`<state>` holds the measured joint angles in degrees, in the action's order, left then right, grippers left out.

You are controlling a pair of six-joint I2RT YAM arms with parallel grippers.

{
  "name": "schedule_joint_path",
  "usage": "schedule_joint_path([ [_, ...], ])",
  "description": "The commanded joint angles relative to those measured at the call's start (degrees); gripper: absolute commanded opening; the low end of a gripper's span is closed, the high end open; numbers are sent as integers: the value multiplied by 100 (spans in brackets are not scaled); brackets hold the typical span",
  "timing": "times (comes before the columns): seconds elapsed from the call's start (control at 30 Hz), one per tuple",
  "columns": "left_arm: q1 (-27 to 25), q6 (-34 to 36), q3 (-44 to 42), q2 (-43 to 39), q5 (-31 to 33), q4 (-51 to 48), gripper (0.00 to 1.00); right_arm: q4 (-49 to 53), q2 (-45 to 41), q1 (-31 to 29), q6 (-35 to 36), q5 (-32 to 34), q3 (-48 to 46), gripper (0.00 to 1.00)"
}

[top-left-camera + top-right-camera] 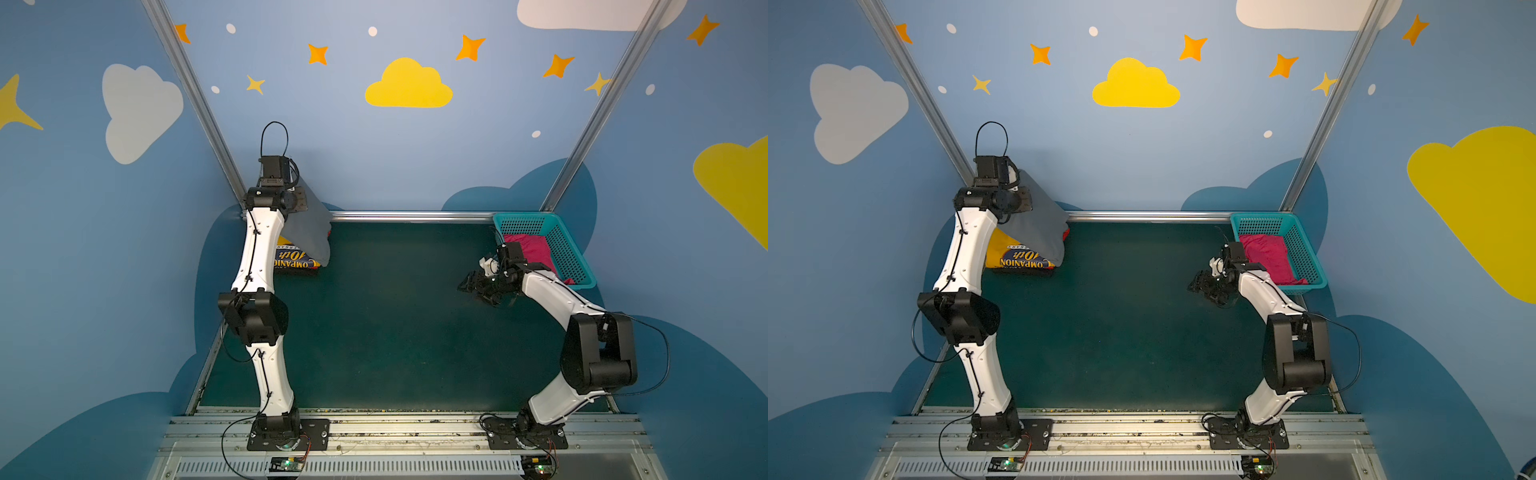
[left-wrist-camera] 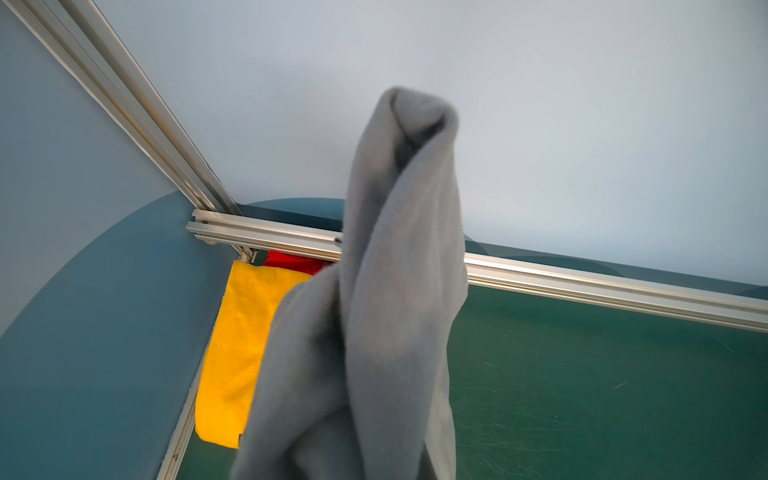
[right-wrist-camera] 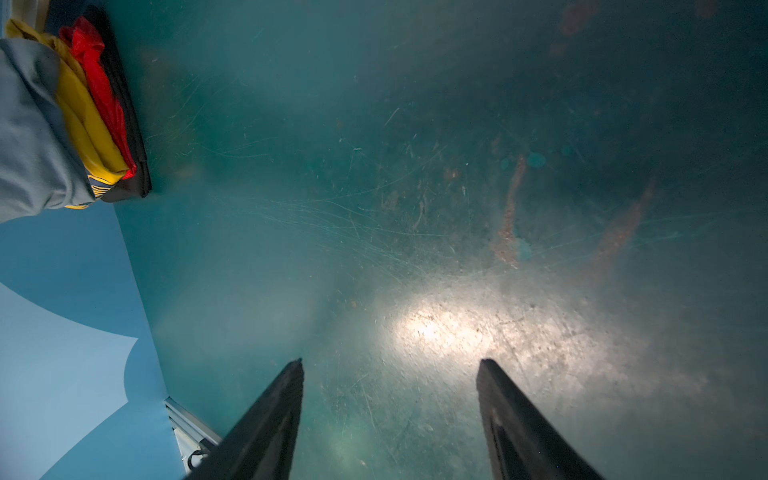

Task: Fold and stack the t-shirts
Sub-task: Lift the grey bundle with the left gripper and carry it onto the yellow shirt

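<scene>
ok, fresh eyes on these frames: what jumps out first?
The slate-grey t-shirt hangs from the shut left gripper in the far-left corner. Its lower end drapes onto the folded yellow COMPANION t-shirt. Next, the magenta-pink t-shirt lies in the teal basket at the far right. The right gripper is just beside the basket, fingers open over the green mat.
</scene>
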<state>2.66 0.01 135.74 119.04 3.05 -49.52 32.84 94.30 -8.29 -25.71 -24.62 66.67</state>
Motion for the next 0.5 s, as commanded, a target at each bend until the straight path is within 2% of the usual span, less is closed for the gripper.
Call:
schedule_joint_path([
  [0.0,134,91,-45,-125,-46,295,5,-9,53,-22,-13,-51,65,68],
  [0.13,446,26,-86,159,-497,285,5,11,37,-62,-39,-39,65,67],
  [0.47,950,28,-67,1053,-807,488,5,350,-112,-164,-48,252,139,67],
])
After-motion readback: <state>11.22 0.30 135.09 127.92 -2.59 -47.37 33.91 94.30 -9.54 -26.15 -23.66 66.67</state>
